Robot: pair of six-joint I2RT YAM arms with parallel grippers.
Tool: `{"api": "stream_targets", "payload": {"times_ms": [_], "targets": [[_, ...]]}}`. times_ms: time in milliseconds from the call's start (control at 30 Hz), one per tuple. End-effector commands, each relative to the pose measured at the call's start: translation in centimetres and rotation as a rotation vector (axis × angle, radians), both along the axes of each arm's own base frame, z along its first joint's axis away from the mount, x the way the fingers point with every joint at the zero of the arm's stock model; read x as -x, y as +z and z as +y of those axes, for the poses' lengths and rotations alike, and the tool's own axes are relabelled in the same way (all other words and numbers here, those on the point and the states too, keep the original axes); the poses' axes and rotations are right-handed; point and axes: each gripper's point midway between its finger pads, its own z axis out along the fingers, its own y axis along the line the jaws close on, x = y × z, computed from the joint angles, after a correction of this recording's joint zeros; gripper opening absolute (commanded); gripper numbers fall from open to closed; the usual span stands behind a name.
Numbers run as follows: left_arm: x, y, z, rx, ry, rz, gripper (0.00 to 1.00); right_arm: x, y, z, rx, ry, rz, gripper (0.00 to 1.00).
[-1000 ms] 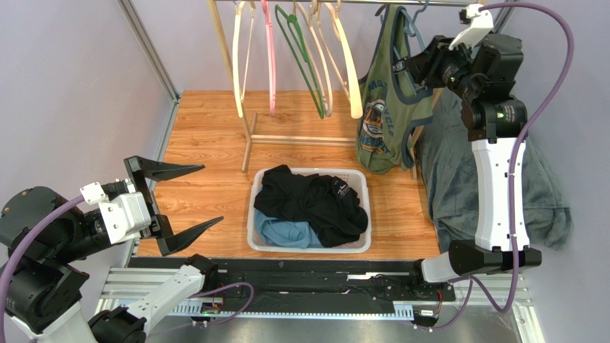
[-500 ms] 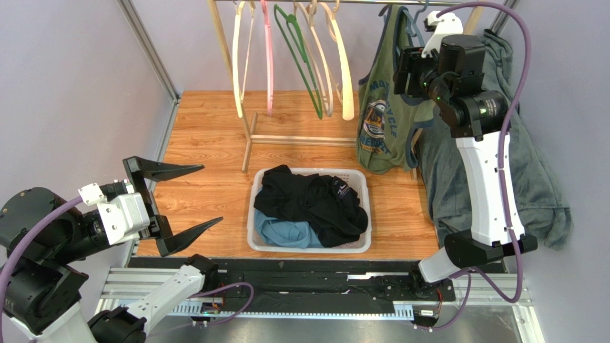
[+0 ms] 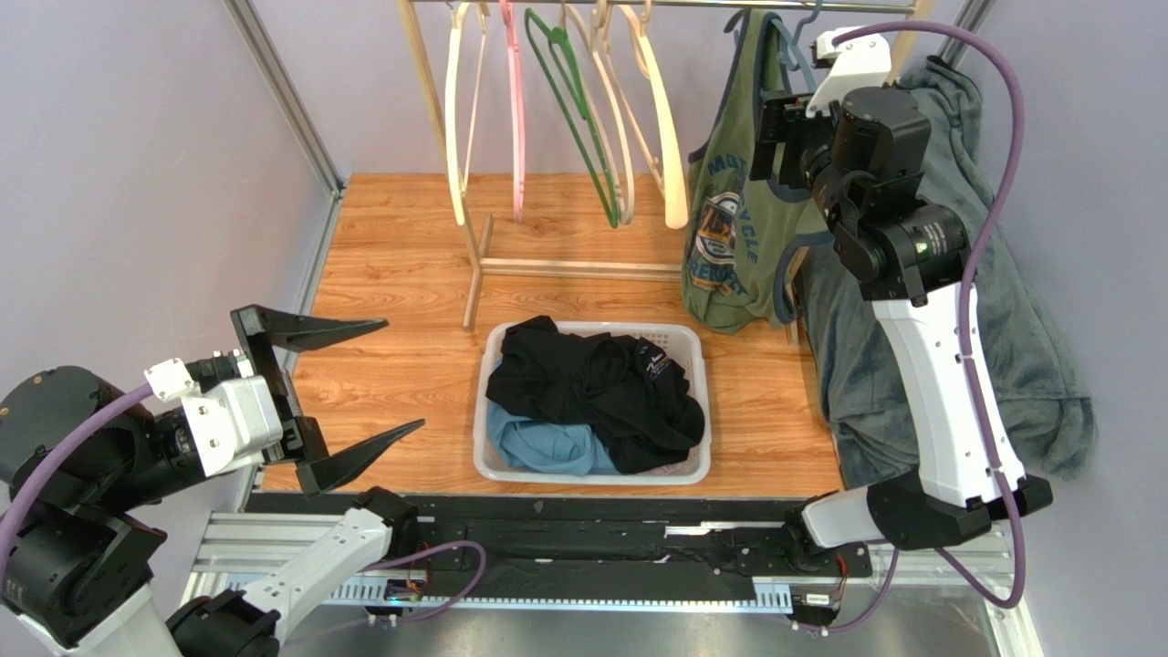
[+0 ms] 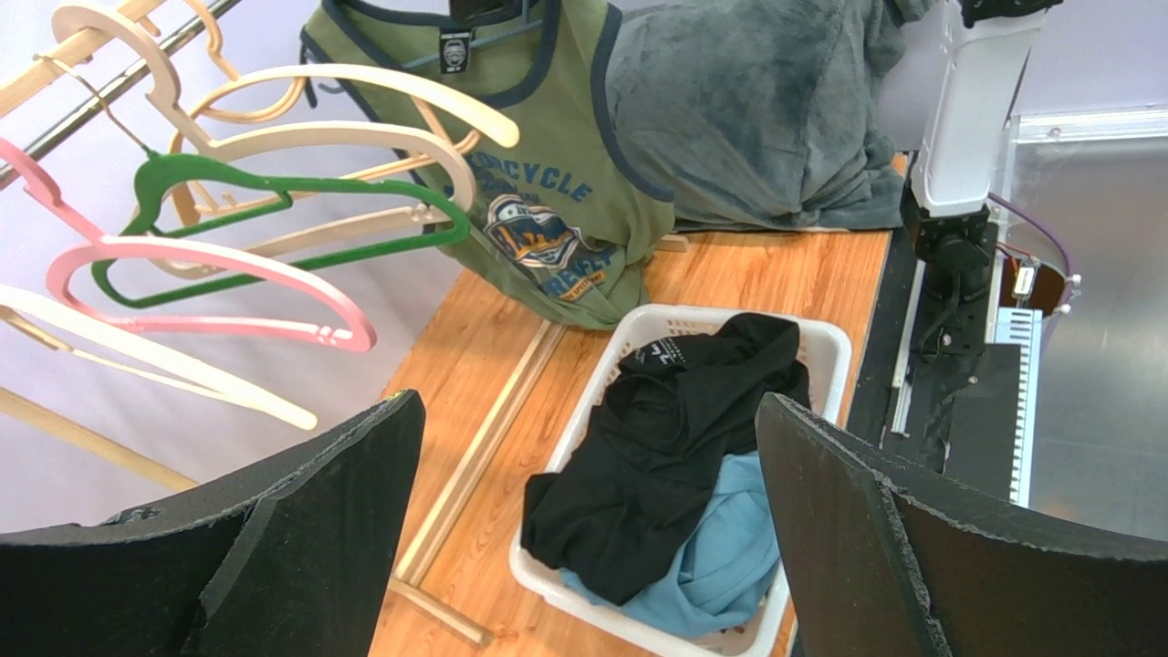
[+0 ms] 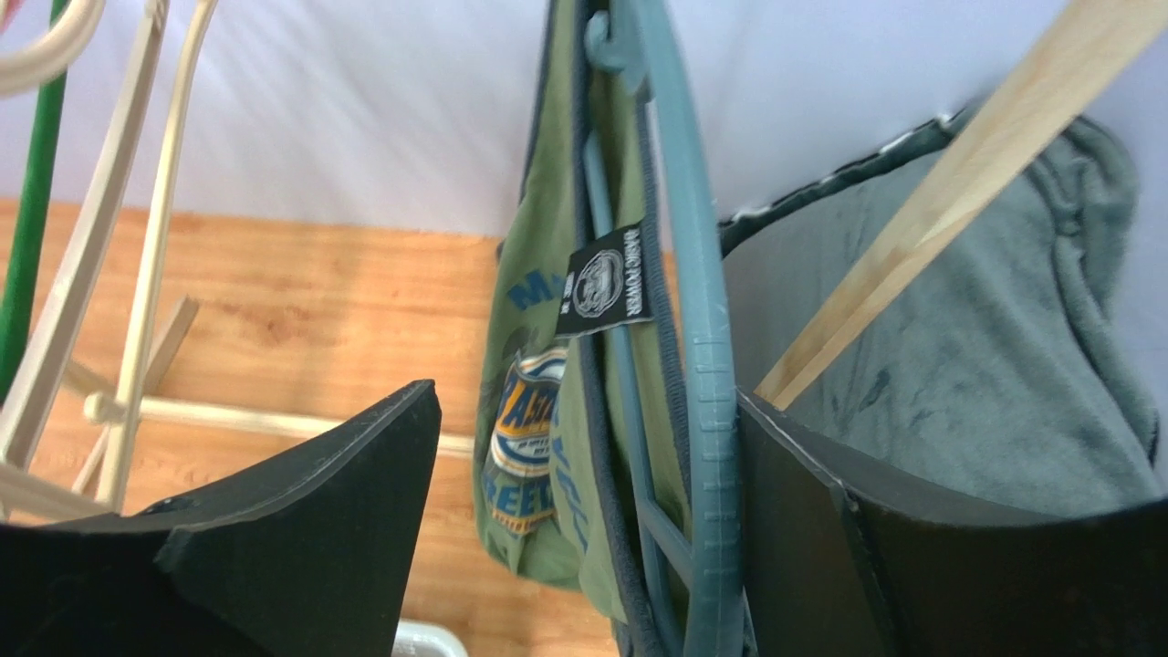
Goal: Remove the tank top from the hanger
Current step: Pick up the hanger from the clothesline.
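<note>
Hanging limp between the spread jaws of the right gripper (image 5: 587, 397), the tank top (image 5: 528, 438) seems light, best pinched at its strap.

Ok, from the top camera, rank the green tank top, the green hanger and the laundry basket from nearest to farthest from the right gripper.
1. Green tank top, right at the right gripper.
2. Green hanger, hanging off to its left.
3. Laundry basket, low at centre.

The right gripper (image 5: 587, 407) spreads wider and its arm shifts left, jaws now straddling the hanger (image 5: 706, 383) and tank top (image 3: 727, 233).
</note>
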Motion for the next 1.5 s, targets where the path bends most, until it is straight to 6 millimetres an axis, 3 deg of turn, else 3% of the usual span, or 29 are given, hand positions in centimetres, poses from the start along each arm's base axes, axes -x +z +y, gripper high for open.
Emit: {"api": "stream_targets", "payload": {"times_ms": [0,667,767,900,967,1067,1100,1233,1433,1467], "targets": [[0.2,-0.1,0.2,0.01,0.01,0.008,0.99,0.2,3.2,-1.9,-0.033,-0.101,-0.132,0.78],[0.2,0.6,0.1,0.021,0.007,0.003,0.99,1.1,-2.0,-4.6,0.122,-0.219,0.067,0.79],[0.1,0.6,0.0,0.021,0.005,0.007,0.99,0.9,-2.9,-4.2,0.132,-0.201,0.092,0.73],[0.1,0.7,0.0,0.022,0.005,0.003,0.99,0.6,-3.6,-3.6,0.137,-0.17,0.12,0.54],[0.1,0.8,0.0,0.023,0.007,0.004,0.99,0.6,-3.8,-3.3,0.139,-0.155,0.135,0.5],[0.0,0.7,-0.1,0.022,0.005,0.008,0.99,0.0,-3.8,-2.9,0.138,-0.145,0.148,0.3],[0.0,0.7,-0.1,0.022,0.004,0.008,0.99,-0.4,-3.9,-2.6,0.133,-0.137,0.151,0.18],[0.0,0.7,0.0,0.021,0.01,0.007,0.99,-1.1,-2.9,-1.9,0.108,-0.119,0.126,0.0],[-0.1,0.4,0.2,0.016,0.022,0.005,0.99,-1.6,-0.2,-1.5,0.076,-0.102,0.031,0.0],[-0.1,0.2,0.2,0.014,0.024,0.009,0.99,-1.2,1.2,-1.6,0.059,-0.098,-0.019,0.0]]}}
